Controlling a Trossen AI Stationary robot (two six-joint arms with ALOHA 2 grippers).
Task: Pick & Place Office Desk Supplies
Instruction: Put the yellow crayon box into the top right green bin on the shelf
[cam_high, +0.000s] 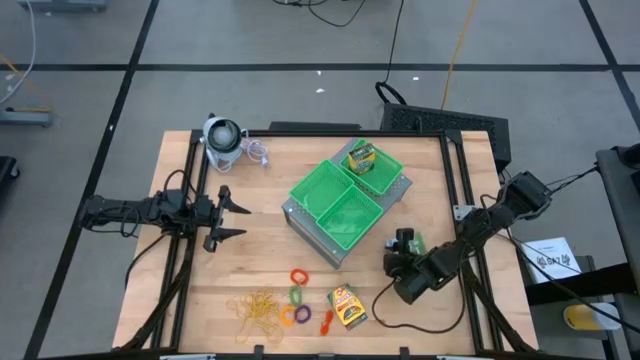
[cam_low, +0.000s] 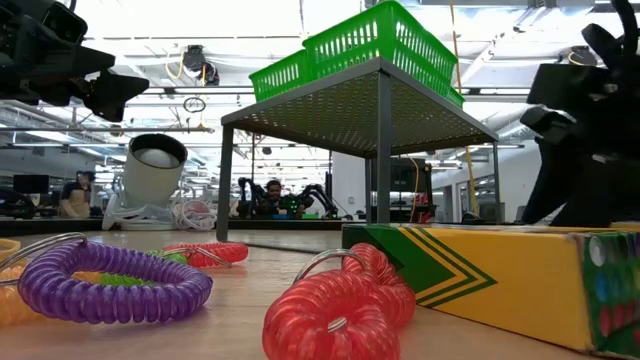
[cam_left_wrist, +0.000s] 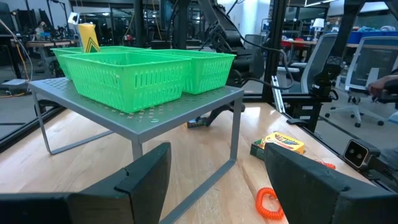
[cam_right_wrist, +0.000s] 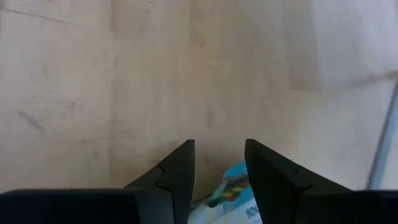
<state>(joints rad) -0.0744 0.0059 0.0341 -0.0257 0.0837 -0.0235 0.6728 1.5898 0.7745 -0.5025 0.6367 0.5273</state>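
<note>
Right gripper (cam_high: 404, 243), lower right of the high view, is part open above a blue, white and green packet; a shallow pinch could slip. Left gripper (cam_high: 232, 220) waits with fingers apart.

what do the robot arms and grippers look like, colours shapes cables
Both arms are dark, nearly black, built of jointed segments with thin black cables looping beside them. The left gripper has two slim pointed fingers forming a fork. The right gripper has two matte black, wedge-shaped fingers with angular tips. No markings are legible.
</note>
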